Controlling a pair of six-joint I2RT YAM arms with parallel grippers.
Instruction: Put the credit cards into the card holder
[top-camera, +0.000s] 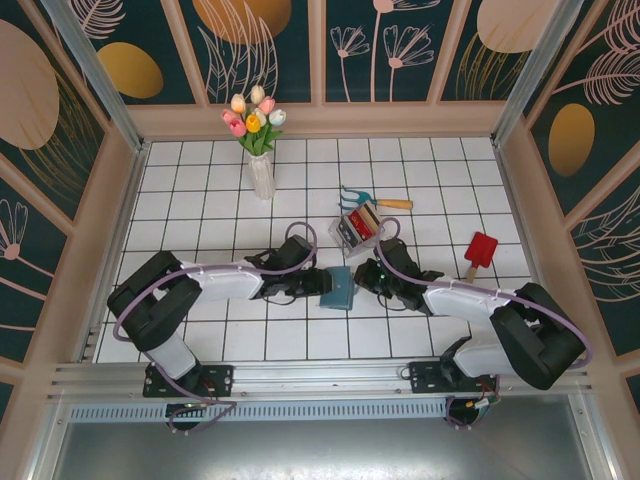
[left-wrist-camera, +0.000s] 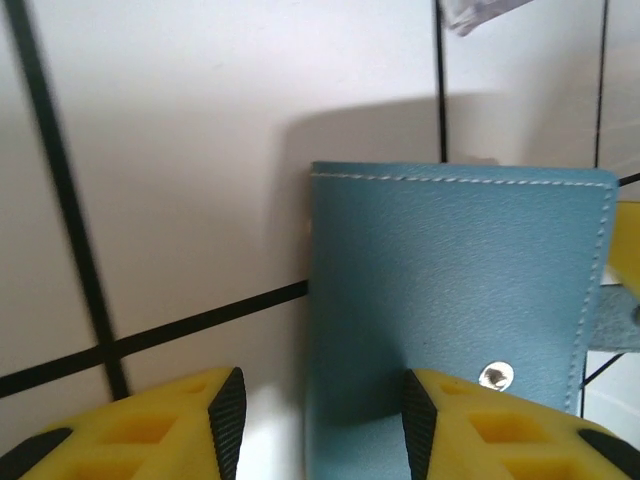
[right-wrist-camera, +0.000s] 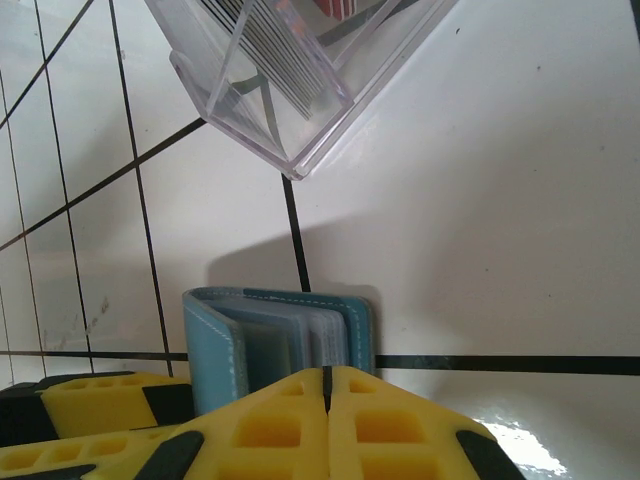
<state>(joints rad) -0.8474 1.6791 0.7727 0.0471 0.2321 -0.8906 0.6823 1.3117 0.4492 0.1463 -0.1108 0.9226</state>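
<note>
The teal card holder (top-camera: 338, 288) lies snap side up on the white tiled surface (top-camera: 200, 200), about midway between the two arms and toward the near side. In the right wrist view the card holder (right-wrist-camera: 210, 350) is slightly spread, with clear inner sleeves showing between its covers. In the left wrist view its stitched cover (left-wrist-camera: 450, 290) faces the camera, with a metal snap (left-wrist-camera: 492, 375) low on it.

The left gripper (top-camera: 322, 285) meets it from the left. Its jaws stand apart, with the holder's left edge in the gap (left-wrist-camera: 315, 420) but not clamped. The right gripper (top-camera: 360, 280) is at its right side, its yellow fingers (right-wrist-camera: 380, 430) pressed together, tips against the sleeves. Whether they pinch anything cannot be told.

Just beyond, a clear tray (top-camera: 352, 240) holds the credit cards (top-camera: 360, 222). Farther off lie a small rake (top-camera: 375, 198), a red shovel (top-camera: 481, 249) to the right, and a white vase of tulips (top-camera: 260, 170) on the far left. Dark floral wall panels (top-camera: 400, 50) in pale frames enclose the floor.
</note>
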